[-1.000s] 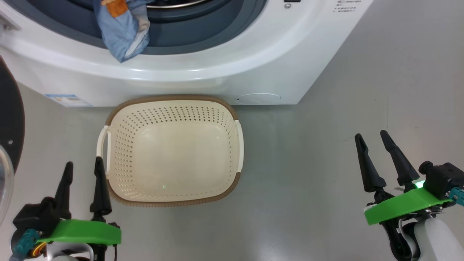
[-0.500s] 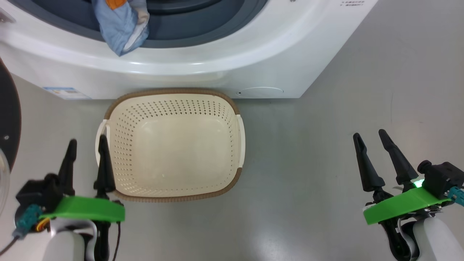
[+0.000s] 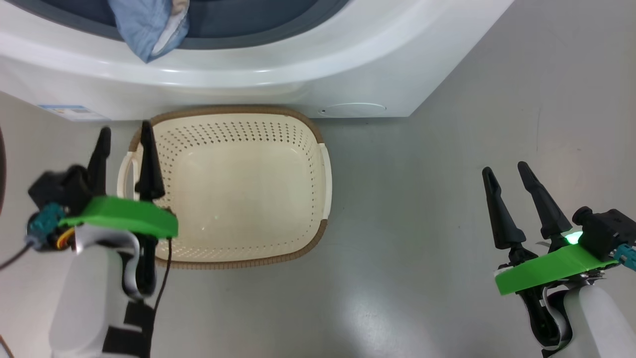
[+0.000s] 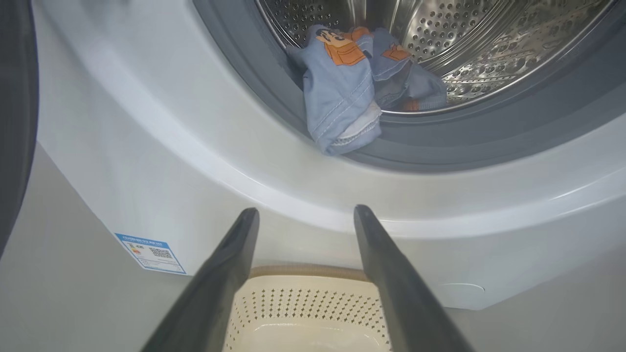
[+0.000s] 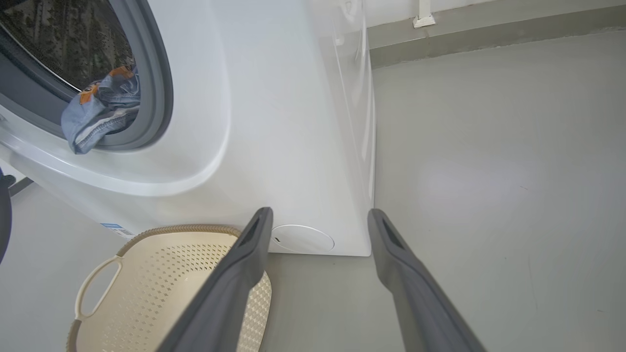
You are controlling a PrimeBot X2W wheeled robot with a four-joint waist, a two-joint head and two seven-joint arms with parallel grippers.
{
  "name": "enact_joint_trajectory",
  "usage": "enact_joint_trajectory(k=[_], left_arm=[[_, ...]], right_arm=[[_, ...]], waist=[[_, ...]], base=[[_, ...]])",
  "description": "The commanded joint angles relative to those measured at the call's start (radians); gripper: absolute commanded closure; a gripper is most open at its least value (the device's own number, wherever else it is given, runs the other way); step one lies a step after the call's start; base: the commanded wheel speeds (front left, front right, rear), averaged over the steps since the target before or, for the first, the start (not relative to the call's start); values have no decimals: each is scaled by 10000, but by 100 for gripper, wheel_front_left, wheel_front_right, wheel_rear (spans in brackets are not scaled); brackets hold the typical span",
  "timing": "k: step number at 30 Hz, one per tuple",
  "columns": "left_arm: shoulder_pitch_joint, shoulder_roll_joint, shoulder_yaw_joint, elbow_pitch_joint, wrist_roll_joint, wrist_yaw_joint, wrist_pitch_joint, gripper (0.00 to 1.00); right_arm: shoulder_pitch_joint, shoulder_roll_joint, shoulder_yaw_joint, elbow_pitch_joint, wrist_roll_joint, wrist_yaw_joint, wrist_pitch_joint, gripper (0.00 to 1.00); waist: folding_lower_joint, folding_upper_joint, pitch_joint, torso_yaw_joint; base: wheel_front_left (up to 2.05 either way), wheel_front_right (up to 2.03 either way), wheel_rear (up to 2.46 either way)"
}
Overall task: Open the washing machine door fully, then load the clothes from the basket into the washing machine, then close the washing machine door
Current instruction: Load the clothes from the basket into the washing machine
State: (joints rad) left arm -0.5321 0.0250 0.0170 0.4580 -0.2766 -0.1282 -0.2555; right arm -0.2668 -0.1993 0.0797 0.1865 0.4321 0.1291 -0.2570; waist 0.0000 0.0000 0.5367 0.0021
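Left tool (image 3: 125, 127): fingers spread wide, nothing between them. In the head view it stands over the left end of the basket, one finger crossing the rim beside the handle. In the left wrist view (image 4: 306, 210) the fingertips point at the machine's white front, below the opening.
Right tool (image 3: 505, 168): fingers spread wide, holding nothing. It is over bare floor, well apart from the basket on its left. In the right wrist view (image 5: 320, 211) its fingers frame the machine's lower right corner.
Basket (image 3: 233, 108): on the floor just in front of the machine, upright, its pale bottom bare. Its brown rim lies close under the machine's front (image 4: 303, 298) (image 5: 161, 274).
Clothes (image 3: 144, 25): light blue fabric with orange patches, lying in the mouth of the drum at its lower left. One blue and cream fold hangs out over the gasket toward the white front (image 4: 342, 98) (image 5: 98, 117).
Machine (image 3: 298, 69): white, its opening uncovered (image 4: 171, 161) (image 5: 274, 122).
Drum (image 4: 489, 44): perforated steel, the clothes on its lower edge.
Gasket (image 4: 489, 142): grey ring around the drum's mouth.
Door (image 4: 17, 98): a dark edge at the far left of the left wrist view, swung clear of the opening.
Label (image 4: 150, 253): small, blue, low on the machine's left front (image 3: 69, 110).
Round cap (image 5: 302, 238): low on the machine's right front (image 3: 354, 108).
Floor (image 3: 447, 124): grey, glossy.
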Motion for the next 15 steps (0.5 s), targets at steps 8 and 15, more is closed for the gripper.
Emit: enact_joint_trajectory(k=[8, 15], left_arm=[[-1286, 485, -89, 755, -99, -23, -63, 0], [-2126, 657, -294, 1361, -229, -24, -63, 0]], right_arm=[[-124, 40, 197, -280, -117, 16, -48, 0], [-284, 100, 235, -296, -113, 16, -48, 0]], waist=[[0, 0, 272, -108], [0, 0, 450, -216]], base=[[0, 0, 0], [0, 0, 0]])
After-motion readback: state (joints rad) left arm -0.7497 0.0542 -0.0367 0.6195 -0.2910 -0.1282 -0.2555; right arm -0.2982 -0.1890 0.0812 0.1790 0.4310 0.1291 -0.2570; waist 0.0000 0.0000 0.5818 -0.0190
